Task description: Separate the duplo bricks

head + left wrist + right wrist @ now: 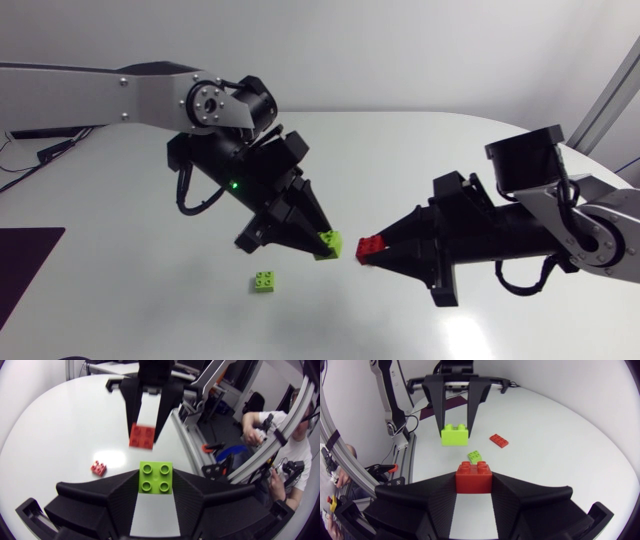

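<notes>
Entering from the head view's left side, our left arm [130, 85] runs level above the table [430, 150], bends at its black wrist joint and slopes down toward the middle. It ends in the left gripper [322, 242], whose fingers point down and toward the other arm. Item held: one lime-green 2x2 duplo brick [328, 243], clamped from two sides between the fingertips and raised off the tabletop, its four studs showing in the left wrist view. Our right arm [590, 215] comes in from the opposite side, low and nearly level, with the right gripper [374, 248] aimed at the left one. Item held: one red 2x2 duplo brick [371, 247], pinched on both flanks at the fingertips and likewise clear of the surface. We note that the two held bricks face each other near the table's middle, close but apart, with a narrow gap showing between them. Each wrist view shows its own brick seated at the fingertips and the other arm's gripper straight ahead with its brick. Loose items: one small green brick [265, 282] lies studs up on the table, near the left gripper's fingers and untouched. Two small red bricks [498, 440] also lie studs up on the table, one of them near the green one but apart from it, and both are hidden in the head view.
</notes>
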You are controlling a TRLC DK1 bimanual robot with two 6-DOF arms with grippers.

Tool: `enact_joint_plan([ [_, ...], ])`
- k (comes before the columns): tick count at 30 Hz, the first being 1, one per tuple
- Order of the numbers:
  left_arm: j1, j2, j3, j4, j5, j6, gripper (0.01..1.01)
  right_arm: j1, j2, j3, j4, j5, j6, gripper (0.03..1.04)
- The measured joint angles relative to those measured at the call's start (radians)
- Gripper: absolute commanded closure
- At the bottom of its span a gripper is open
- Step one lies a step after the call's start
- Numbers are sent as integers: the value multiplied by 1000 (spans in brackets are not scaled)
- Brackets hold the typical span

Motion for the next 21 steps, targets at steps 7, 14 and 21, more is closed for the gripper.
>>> enact_joint_plan([
  [7,14,-82,-306,231,-329,1,690,-38,-11,0,2,1,-12,774],
  [14,28,-78,-482,410,-480,3,690,-62,-3,-1,25,8,-14,774],
  [21,21,-77,-507,459,-509,1,690,-63,-1,-29,58,46,-13,774],
])
